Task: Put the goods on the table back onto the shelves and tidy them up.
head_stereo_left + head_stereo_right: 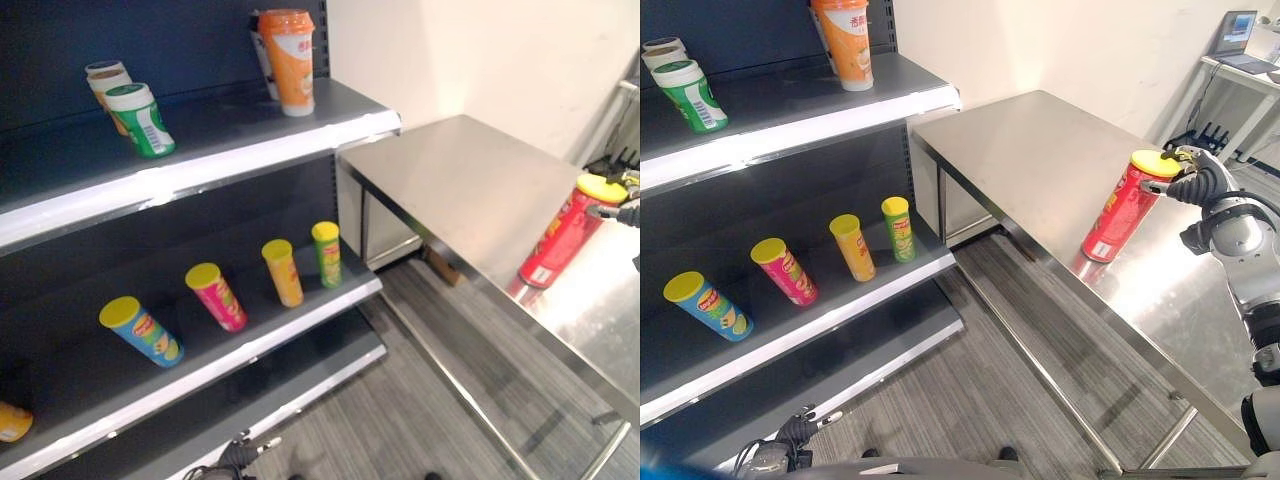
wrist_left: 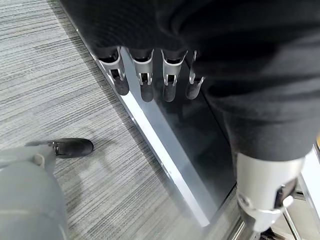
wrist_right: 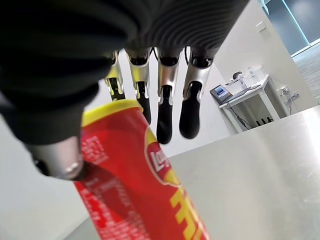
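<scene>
A red chip can with a yellow lid (image 1: 1123,208) stands tilted on the steel table (image 1: 1040,150), near its front right part, base on the tabletop. My right hand (image 1: 1200,183) is at the can's top, fingers (image 3: 165,115) curled over the lid rim and the thumb (image 3: 60,155) pressed on the side of the can (image 3: 135,185). My left hand (image 1: 800,430) hangs low by the floor in front of the shelves, its fingers (image 2: 145,75) relaxed and holding nothing.
The dark shelf unit (image 1: 200,170) stands to the left of the table. Its middle shelf carries blue (image 1: 145,330), pink (image 1: 218,296), orange (image 1: 284,272) and green (image 1: 327,254) cans. An orange cup (image 1: 288,60) and a green tub (image 1: 142,118) are on the top shelf.
</scene>
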`<state>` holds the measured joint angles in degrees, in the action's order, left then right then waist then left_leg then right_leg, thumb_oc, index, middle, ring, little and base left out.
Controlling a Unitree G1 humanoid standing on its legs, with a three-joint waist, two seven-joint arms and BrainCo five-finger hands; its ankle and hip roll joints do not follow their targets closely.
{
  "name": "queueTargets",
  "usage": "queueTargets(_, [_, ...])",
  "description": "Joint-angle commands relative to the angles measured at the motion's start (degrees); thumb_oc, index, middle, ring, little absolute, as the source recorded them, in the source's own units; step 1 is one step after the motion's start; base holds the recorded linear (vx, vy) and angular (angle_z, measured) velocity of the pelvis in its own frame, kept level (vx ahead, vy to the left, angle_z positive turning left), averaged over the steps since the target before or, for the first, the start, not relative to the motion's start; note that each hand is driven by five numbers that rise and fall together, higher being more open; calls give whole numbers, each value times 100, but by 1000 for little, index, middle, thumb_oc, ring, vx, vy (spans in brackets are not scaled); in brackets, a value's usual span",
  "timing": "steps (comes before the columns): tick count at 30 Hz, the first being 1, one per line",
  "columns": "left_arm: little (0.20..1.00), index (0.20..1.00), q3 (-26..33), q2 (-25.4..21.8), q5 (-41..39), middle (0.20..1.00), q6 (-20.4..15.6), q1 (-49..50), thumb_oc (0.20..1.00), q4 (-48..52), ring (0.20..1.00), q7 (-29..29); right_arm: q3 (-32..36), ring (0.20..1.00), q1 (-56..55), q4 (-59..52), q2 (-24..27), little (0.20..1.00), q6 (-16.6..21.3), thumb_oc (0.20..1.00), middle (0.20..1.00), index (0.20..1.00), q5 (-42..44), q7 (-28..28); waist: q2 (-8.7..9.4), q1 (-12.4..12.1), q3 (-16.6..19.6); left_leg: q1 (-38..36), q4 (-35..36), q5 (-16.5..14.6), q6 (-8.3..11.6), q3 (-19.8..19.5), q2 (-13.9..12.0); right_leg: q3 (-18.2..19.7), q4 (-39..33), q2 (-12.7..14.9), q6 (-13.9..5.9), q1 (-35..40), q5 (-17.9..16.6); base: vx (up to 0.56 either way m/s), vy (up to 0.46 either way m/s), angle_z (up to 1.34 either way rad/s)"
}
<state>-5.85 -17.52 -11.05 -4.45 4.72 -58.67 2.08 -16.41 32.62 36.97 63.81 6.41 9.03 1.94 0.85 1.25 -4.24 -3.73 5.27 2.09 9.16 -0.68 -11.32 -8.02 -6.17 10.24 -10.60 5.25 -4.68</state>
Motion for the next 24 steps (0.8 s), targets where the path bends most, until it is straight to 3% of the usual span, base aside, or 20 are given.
queueTargets(1, [1000,1000,-191,-380,-132,1000,-116,-409,1000,-156,1000,69,-233,200,434,179,-116,200,87,200,200,200,115,10,284,-47,-57,-1,-27,-226,-92,586,129,-136,117,-50,151,315,754,0,0,0])
queueTargets(15, [1000,1000,-150,-349,-107,1000,-95,-456,1000,-191,1000,120,104,200,116,-326,-40,200,132,200,200,200,-41,210,266,17,-42,-33,-27,-265,-100,624,135,-103,117,-37,150,314,750,0,0,0])
queueTargets(21, [1000,1000,-53,-321,-86,1000,-95,-475,1000,-198,1000,189,463,200,-96,-1064,191,200,231,200,200,200,-583,565,252,106,-47,-65,-27,-296,-103,683,135,-40,117,-31,142,303,747,1,0,-1])
queueTargets(24, [1000,1000,40,-261,13,1000,-128,-471,1000,-253,1000,256,918,200,-368,-1707,251,200,272,200,200,200,-1281,963,221,161,-65,-70,-27,-322,-115,699,132,-20,117,-29,135,278,751,12,-7,-4])
